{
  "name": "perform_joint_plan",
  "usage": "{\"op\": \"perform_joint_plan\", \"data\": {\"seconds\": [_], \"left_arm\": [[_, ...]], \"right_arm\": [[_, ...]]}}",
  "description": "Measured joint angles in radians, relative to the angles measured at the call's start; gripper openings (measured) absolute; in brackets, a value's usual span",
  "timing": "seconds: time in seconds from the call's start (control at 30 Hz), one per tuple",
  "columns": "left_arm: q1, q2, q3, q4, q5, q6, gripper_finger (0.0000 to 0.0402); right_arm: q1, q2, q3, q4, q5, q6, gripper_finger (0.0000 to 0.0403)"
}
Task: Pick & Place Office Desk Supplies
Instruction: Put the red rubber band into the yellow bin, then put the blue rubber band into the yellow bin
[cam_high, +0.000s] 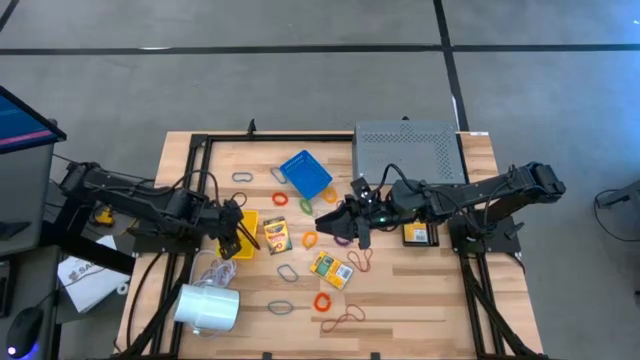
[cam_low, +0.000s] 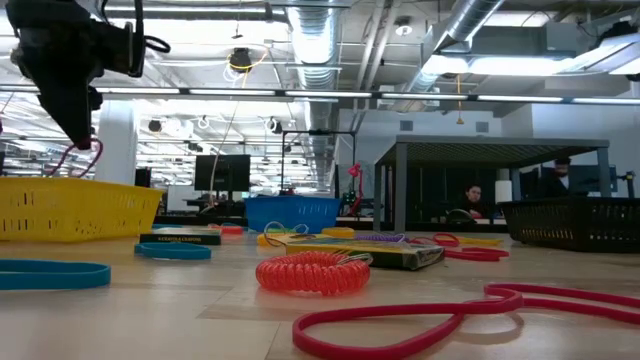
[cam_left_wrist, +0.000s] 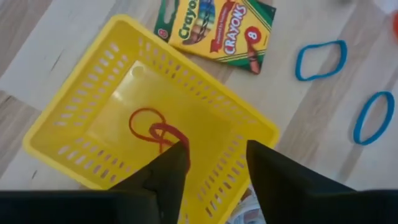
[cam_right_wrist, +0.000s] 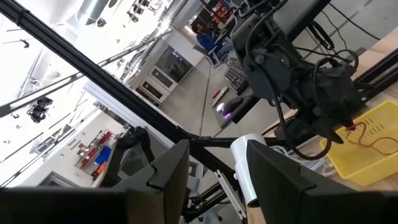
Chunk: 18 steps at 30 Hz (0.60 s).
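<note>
Hovering over the yellow basket on the desk's left side, our left claw has its fingers spread; a red rubber band still hangs from one of its fingertips. A crayon box rests just beside the basket. Our right claw hangs spread near the desk's middle, gripping nothing.
</note>
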Motion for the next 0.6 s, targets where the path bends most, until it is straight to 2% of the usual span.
{"op": "perform_joint_plan", "data": {"seconds": [0.4, 0.47, 0.6], "left_arm": [[0.000, -0.002, 0.000, 0.016, 0.020, 0.006, 0.0192], [0.000, -0.009, 0.000, 0.063, 0.044, 0.032, 0.0195], [0.000, -0.009, 0.000, 0.261, 0.132, 0.111, 0.0199]], "right_arm": [[0.000, 0.000, 0.000, 0.002, 0.000, -0.002, 0.0159], [0.000, 0.000, 0.000, 0.002, -0.001, -0.003, 0.0159], [0.000, 0.000, 0.000, 0.002, -0.001, -0.003, 0.0159]]}}
